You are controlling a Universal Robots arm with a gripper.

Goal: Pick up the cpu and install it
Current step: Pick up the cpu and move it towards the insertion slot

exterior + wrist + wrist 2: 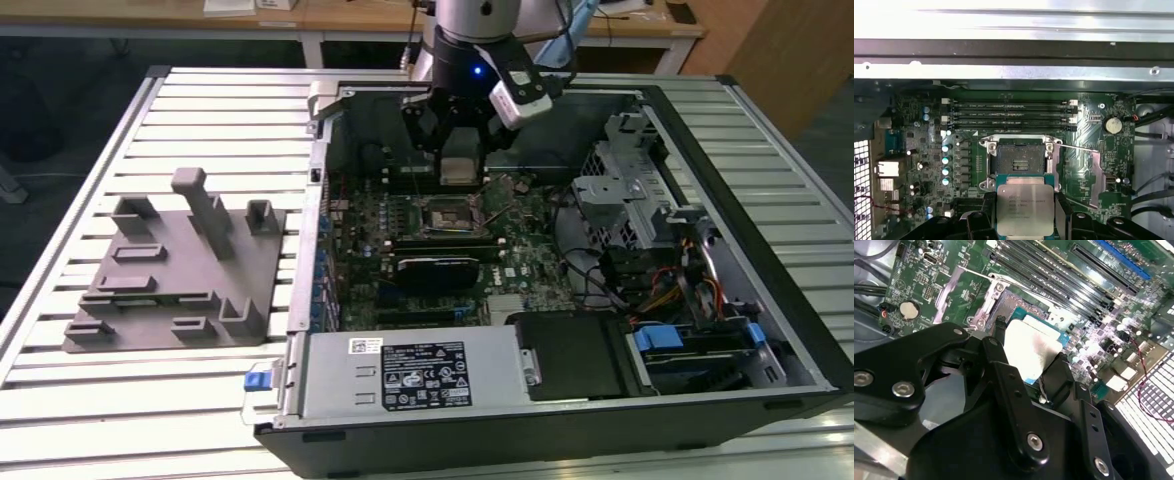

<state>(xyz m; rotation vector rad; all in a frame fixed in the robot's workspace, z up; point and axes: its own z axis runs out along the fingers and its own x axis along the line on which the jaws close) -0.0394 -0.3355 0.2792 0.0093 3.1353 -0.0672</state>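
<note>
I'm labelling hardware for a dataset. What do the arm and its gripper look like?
The arm is a silver-grey cylinder with a small blue light and a pale boxy module at its wrist. The gripper is matte black, built of flat, rounded links joined by silver bolts.

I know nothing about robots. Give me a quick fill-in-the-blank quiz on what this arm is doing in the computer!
1. The gripper is ____ on the cpu.
2. The motherboard socket holds ____ chip.
3. The grey fixture lies to the exterior view's ____ of the computer case.
Missing words: shut; no; left.
</note>
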